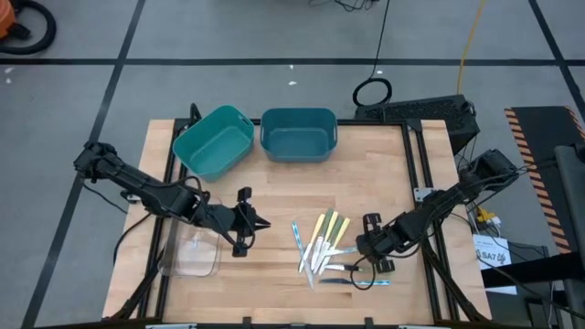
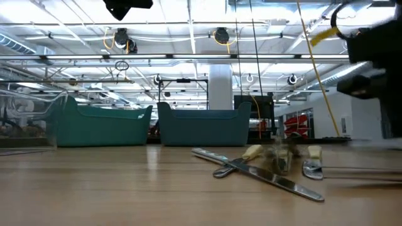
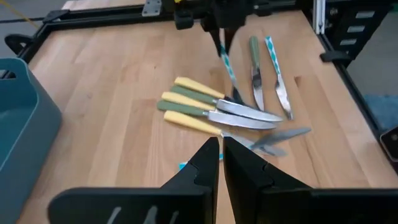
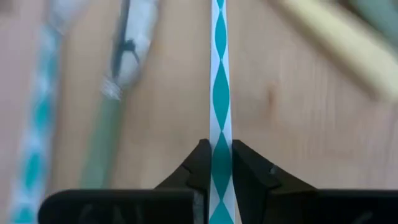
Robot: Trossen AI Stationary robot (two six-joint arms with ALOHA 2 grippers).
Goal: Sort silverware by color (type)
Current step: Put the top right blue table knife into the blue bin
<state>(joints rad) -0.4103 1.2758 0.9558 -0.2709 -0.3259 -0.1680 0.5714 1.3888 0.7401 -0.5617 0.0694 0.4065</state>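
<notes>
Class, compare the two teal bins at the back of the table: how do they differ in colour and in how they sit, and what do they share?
The left bin is a greener, brighter teal; the right bin is a darker, bluer teal. The left bin sits turned at an angle to the table edge; the right bin sits square to it. Both look like similar open tubs, standing upright side by side, and neither shows any silverware inside.

Right gripper (image 1: pixel 372 251) sits low beside the silverware (image 1: pixel 320 245) near the table's (image 1: pixel 384 164) front edge — left gripper (image 1: pixel 245 222) waits mid-table.
</notes>
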